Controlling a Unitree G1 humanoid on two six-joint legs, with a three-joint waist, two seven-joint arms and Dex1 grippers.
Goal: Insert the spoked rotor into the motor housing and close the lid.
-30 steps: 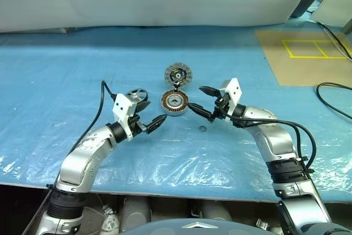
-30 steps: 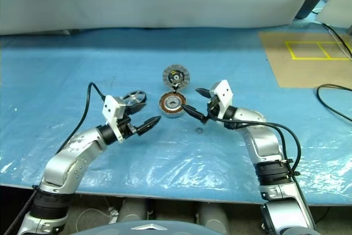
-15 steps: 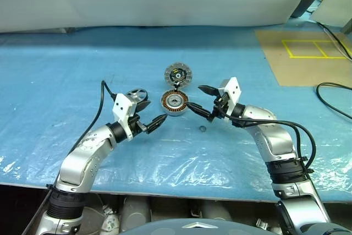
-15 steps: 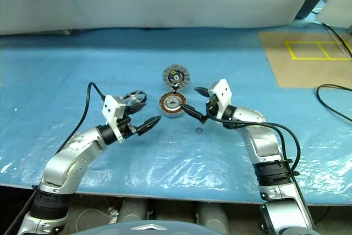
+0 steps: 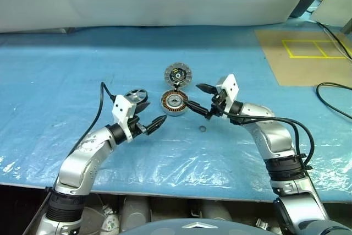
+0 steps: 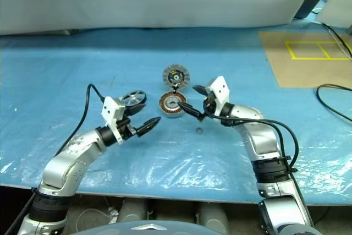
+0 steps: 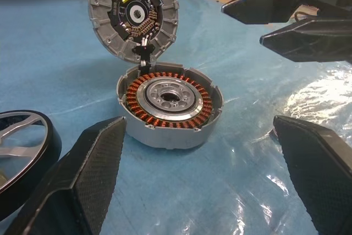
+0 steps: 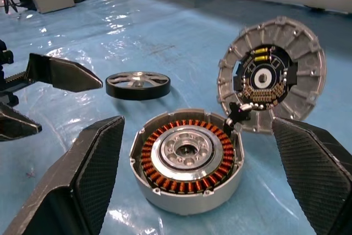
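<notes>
The motor housing (image 5: 174, 103) lies flat on the blue sheet, its copper windings facing up around a pale silver centre. The lid (image 5: 178, 74) stands open at the housing's far edge, ribbed face and black centre with a yellow mark turned toward me. The spoked rotor (image 5: 136, 96) lies on the sheet left of the housing. My left gripper (image 5: 154, 113) is open just left of the housing and in front of the rotor, holding nothing. My right gripper (image 5: 193, 94) is open just right of the housing, also empty. Both point inward at the housing (image 8: 187, 160).
A small dark round piece (image 5: 202, 129) lies on the sheet in front of the right gripper. A brown board with yellow tape lines (image 5: 308, 53) is at the far right, with a black cable (image 5: 330, 87) near it. A white sheet hangs along the back.
</notes>
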